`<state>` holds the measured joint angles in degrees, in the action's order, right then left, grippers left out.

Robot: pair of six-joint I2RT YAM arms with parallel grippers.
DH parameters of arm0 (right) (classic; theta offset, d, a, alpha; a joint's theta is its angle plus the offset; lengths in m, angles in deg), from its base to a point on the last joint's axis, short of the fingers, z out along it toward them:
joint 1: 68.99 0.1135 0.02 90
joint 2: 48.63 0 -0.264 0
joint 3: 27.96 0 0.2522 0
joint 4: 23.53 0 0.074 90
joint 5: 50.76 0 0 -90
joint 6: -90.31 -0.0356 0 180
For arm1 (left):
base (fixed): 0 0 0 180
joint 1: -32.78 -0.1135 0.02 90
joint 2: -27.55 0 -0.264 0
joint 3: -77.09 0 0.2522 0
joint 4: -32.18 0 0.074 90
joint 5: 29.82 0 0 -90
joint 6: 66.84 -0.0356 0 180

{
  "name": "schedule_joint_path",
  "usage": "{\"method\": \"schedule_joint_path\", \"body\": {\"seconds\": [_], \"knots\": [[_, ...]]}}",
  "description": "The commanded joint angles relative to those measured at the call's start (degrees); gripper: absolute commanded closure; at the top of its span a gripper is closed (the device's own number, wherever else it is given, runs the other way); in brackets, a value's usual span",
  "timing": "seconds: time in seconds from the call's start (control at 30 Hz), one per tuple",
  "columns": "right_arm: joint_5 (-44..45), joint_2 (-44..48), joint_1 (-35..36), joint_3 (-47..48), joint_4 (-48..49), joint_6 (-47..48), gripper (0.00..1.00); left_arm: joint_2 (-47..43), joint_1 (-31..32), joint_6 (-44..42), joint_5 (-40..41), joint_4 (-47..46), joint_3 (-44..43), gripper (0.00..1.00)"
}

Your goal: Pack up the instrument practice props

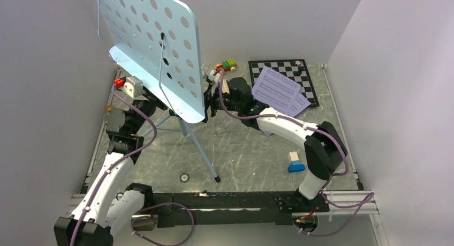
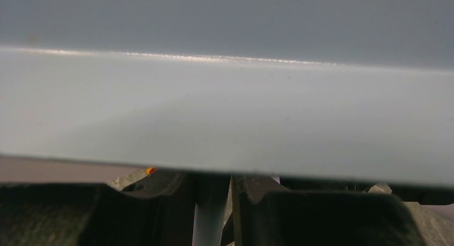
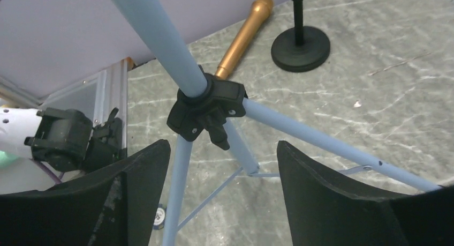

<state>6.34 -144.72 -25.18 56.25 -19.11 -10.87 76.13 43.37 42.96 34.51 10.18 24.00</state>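
The light-blue music stand (image 1: 155, 37) stands at the back left on its tripod, its hole-punched desk tilted. My left gripper (image 1: 159, 105) sits under the desk, shut on the stand's pole (image 2: 210, 216); the desk's underside (image 2: 225, 112) fills that wrist view. My right gripper (image 3: 222, 149) is open, its fingers just short of the tripod's black hub (image 3: 206, 109), touching nothing. The gold-brown microphone (image 3: 243, 37) lies on the table beside the black round-based mic stand (image 3: 300, 47). White sheet-music pages (image 1: 275, 89) lie on the chessboard.
The chessboard (image 1: 300, 69) lies at the back right, with a toy brick car (image 1: 227, 65) to its left. A blue-and-white brick (image 1: 294, 162) sits beside the right arm. A small round chip (image 1: 184, 177) lies near the front tripod foot (image 1: 217, 179). White walls enclose the table.
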Motion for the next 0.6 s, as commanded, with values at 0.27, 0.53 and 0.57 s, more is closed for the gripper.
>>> {"method": "schedule_joint_path", "body": {"seconds": [0.27, 0.53, 0.57], "knots": [[-4.69, -3.85, 0.05, 5.48, 0.28, -2.62, 0.37, 0.54, 0.4, 5.23, -4.84, 5.5, 1.35, 1.0], [-5.47, -6.78, 0.18, 9.15, -1.68, -2.04, 0.62, 0.11, 0.42, 4.6, -4.75, 6.28, 1.36, 1.0], [-5.39, -7.04, 0.27, 9.4, -2.12, -1.68, 0.65, 0.18, 0.46, 4.64, -4.73, 6.24, 1.36, 1.0]]}}
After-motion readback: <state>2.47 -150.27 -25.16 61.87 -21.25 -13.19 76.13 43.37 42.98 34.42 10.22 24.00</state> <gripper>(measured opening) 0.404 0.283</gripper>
